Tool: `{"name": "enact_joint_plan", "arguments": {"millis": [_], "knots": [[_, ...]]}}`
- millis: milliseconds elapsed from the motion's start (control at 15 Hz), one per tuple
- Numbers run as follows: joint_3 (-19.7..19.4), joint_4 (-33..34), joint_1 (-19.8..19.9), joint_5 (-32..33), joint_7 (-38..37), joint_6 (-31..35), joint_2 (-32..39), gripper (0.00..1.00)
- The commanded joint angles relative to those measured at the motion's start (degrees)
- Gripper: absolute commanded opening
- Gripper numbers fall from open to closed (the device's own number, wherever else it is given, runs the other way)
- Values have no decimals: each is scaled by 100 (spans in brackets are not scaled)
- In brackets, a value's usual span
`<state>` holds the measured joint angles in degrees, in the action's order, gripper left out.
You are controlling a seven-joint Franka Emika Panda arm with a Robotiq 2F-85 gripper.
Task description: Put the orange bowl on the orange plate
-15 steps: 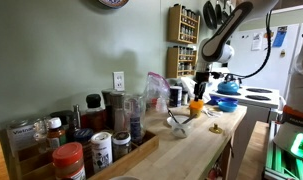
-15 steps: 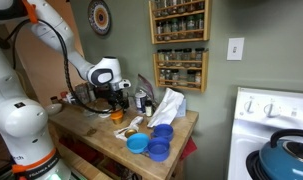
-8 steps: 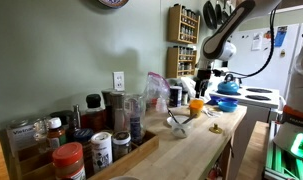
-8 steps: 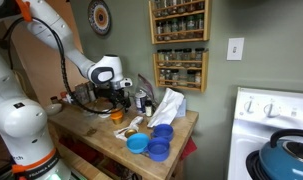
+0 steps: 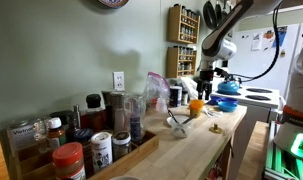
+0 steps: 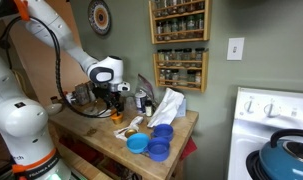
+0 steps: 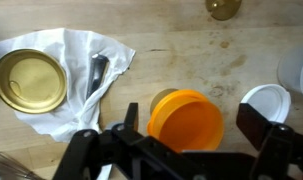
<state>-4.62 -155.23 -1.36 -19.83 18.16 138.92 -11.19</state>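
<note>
The orange bowl (image 7: 183, 118) sits on the wooden counter, centred between my gripper's fingers (image 7: 189, 132) in the wrist view. The fingers are spread wide, with a gap on each side of the bowl. A darker round edge shows behind the bowl's upper left. I cannot tell whether it is the orange plate or a shadow. In both exterior views the bowl (image 5: 196, 105) (image 6: 118, 116) lies just below the gripper (image 5: 203, 88) (image 6: 115, 98). No separate orange plate can be made out.
A gold round tin (image 7: 30, 80) lies on crumpled white paper (image 7: 86, 55) beside the bowl, and a white round dish (image 7: 267, 102) on the other side. Blue dishes (image 6: 151, 145) (image 5: 226, 102) stand nearby. Jars crowd the counter's wall side (image 5: 81, 140).
The gripper has risen slightly above the bowl. The bowl has stayed where it was.
</note>
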Motion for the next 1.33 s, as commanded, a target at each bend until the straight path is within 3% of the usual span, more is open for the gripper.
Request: {"name": "enact_joint_plan", "arguments": {"millis": [0, 1267], "knots": [[1, -64, -117, -372, -63, -42, -76, 100], [122, -22, -301, -748, 5, 46, 128, 100]]}}
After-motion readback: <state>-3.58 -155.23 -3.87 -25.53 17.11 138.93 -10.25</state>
